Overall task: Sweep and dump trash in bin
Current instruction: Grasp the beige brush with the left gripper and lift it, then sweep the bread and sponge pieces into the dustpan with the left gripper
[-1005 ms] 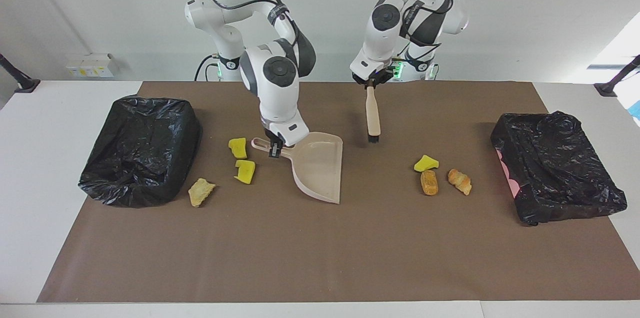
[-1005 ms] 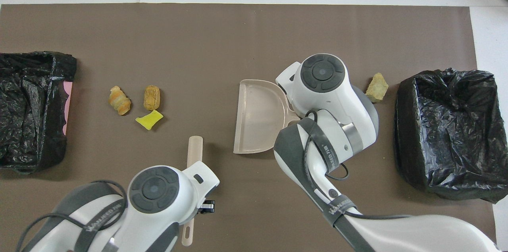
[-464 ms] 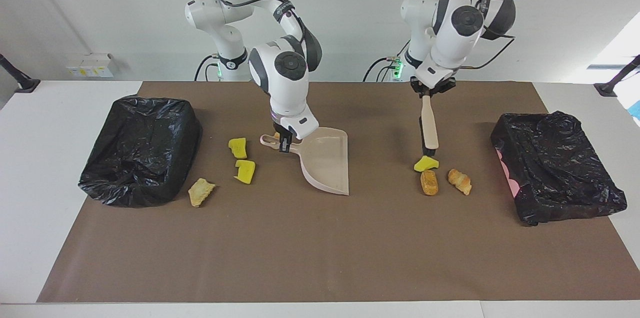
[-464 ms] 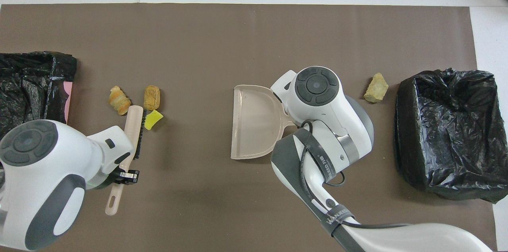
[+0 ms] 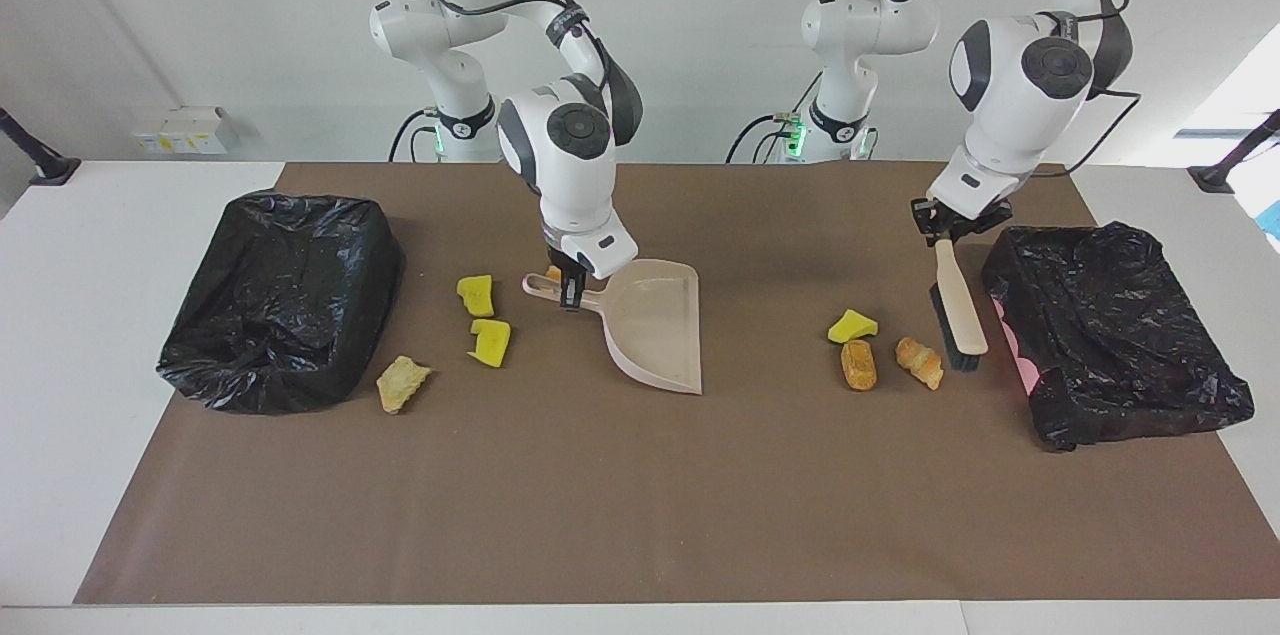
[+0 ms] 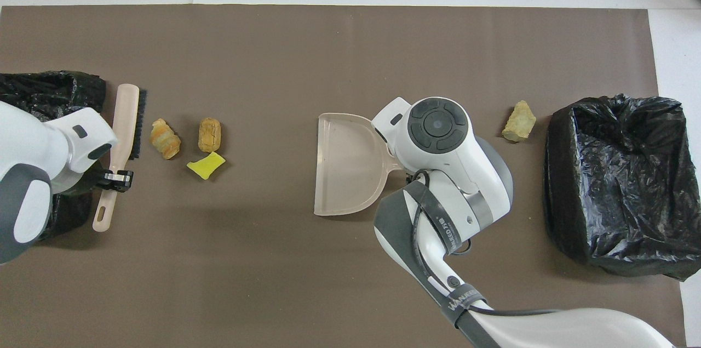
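- Grippers first: left gripper [image 5: 946, 233] is clamped on the brush [image 5: 958, 307] handle, over the mat [image 5: 640, 495] between the trash cluster and the bin at the left arm's end [image 5: 1120, 335]. Brush long axis runs away from the robots, bristle end farthest, bristles facing the trash.
- Right gripper [image 5: 570, 293] is clamped on the dustpan [image 5: 655, 330] handle; pan mouth points toward the left arm's end of the table, its long open edge running nearer-to-farther.
- Trash near the right gripper: two yellow wedges [image 5: 476, 295] [image 5: 490, 340], one beside the dustpan handle, the other farther from the robots.
- Tan pastry piece [image 5: 402, 383] lies farther still, just beside the bin at the right arm's end [image 5: 285, 300], long axis slanting toward that bin.
- Trash toward the left arm's end: third yellow wedge [image 5: 852, 326], nearest the robots; brown roll [image 5: 859, 364] and twisted pastry [image 5: 919, 362] side by side, farther out, long axes running roughly nearer-to-farther. Twisted pastry is just beside the bristles; contact cannot be told.
- View differences: overhead view hides both wedges beside the dustpan handle under the right arm; facing view shows them. A small orange bit at the right gripper is glimpsed in the facing view only.
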{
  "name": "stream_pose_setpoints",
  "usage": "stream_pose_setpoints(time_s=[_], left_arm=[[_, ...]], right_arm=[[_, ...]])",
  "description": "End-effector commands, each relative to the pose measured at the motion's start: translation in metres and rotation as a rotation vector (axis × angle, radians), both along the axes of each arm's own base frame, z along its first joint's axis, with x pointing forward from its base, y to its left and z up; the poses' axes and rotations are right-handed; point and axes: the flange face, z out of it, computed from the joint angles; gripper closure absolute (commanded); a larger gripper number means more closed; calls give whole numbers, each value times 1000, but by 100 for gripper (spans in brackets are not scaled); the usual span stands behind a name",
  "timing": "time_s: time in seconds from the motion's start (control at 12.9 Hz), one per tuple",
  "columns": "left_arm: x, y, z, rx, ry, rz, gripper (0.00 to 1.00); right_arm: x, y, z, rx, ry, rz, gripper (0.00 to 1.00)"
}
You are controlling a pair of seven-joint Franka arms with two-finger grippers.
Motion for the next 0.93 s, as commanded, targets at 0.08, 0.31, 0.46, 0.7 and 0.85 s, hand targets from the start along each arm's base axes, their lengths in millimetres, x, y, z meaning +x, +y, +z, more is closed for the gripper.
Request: stream_pose_setpoints(time_s=[0.08,0.31,0.46,0.7,0.85], left_arm=[[49,20,-40,29,-27,-20,100],[35,26,-78,25,20,-20,100],[15,23,-105,17,23,-34,100],[-9,-8,-111,16,39,-89,100],[-25,-42,-115,14,52,-132,100]], right_arm=[[-8,1,1,10,-24,21,100],[-7,0,0,10,-23,20,100],[-6,-3,0,9,-21,15,100],[-5,-3,-3,9,-21,14,100],[-5,-3,-5,8,-18,12,100]])
